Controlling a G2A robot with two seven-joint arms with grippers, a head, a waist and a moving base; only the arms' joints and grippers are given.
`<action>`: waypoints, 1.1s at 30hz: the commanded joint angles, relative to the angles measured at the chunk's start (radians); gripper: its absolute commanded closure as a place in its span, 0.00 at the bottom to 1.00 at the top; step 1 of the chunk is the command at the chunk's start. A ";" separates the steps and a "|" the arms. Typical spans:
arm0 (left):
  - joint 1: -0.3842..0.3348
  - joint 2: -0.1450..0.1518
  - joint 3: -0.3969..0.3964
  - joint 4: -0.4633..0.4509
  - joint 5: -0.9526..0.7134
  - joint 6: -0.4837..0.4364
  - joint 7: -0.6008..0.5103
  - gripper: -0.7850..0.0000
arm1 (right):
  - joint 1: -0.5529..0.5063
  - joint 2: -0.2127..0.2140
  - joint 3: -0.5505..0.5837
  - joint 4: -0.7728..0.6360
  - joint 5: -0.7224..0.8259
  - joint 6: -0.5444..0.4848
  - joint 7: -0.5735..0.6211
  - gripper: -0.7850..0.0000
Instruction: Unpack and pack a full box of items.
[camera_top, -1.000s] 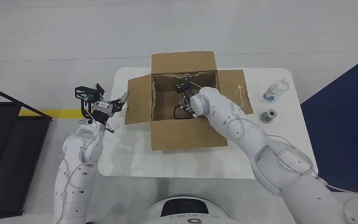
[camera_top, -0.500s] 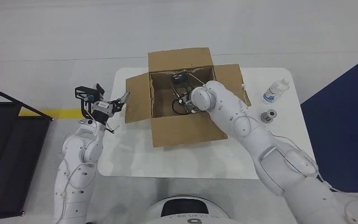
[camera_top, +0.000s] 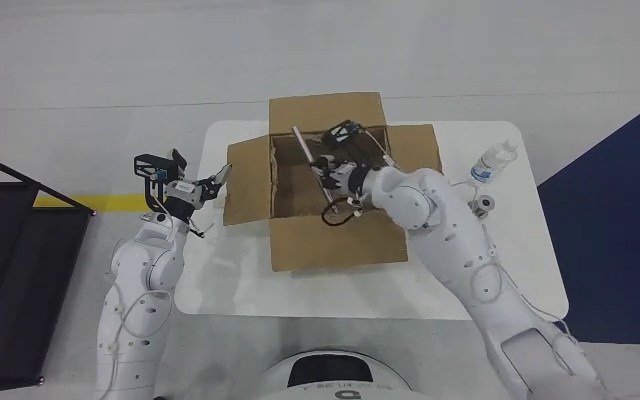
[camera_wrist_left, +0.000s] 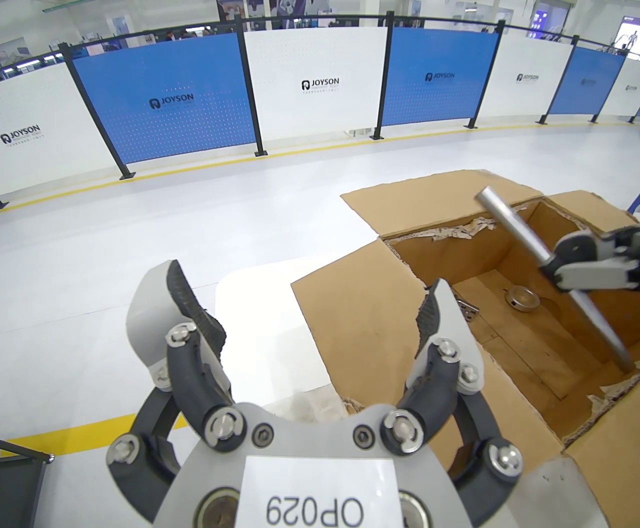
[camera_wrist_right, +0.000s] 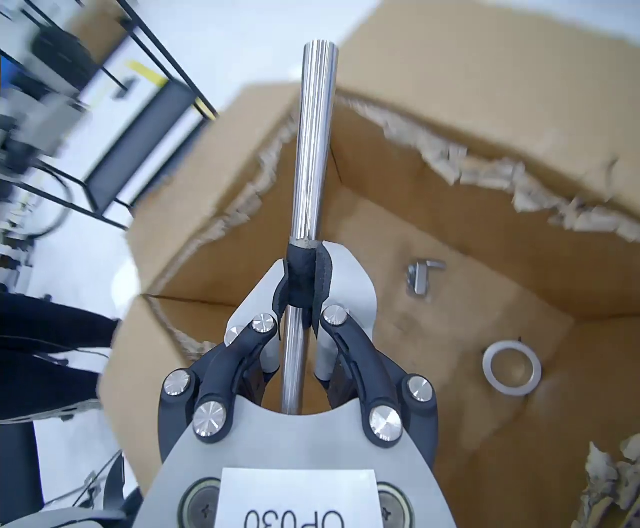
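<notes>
An industrial test hall: blue-and-white fence panels (camera_wrist_left: 165, 110) ring a yellow-lined floor (camera_wrist_left: 150, 240).

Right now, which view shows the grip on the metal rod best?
Right wrist view: the right gripper is shut on the metal rod, pads either side. Left wrist view shows it tilted over the box; top view, slanting above it.

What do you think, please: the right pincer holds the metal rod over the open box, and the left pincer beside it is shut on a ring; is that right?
Not quite: the left wrist view shows the left pincer open and empty; the ring lies inside the box. The right pincer does hold the metal rod over the open box.
</notes>
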 joint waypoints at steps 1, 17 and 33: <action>0.000 0.000 0.000 0.000 0.000 0.000 0.000 0.00 | -0.061 0.010 0.064 -0.067 0.027 -0.040 -0.101 1.00; 0.000 0.000 0.000 0.000 0.000 0.000 0.000 0.00 | -0.473 0.071 0.535 -0.326 0.309 -0.359 -0.433 1.00; 0.000 0.000 0.000 0.000 0.000 0.000 0.000 0.00 | -0.681 0.094 0.777 -0.207 0.457 -0.092 -0.281 1.00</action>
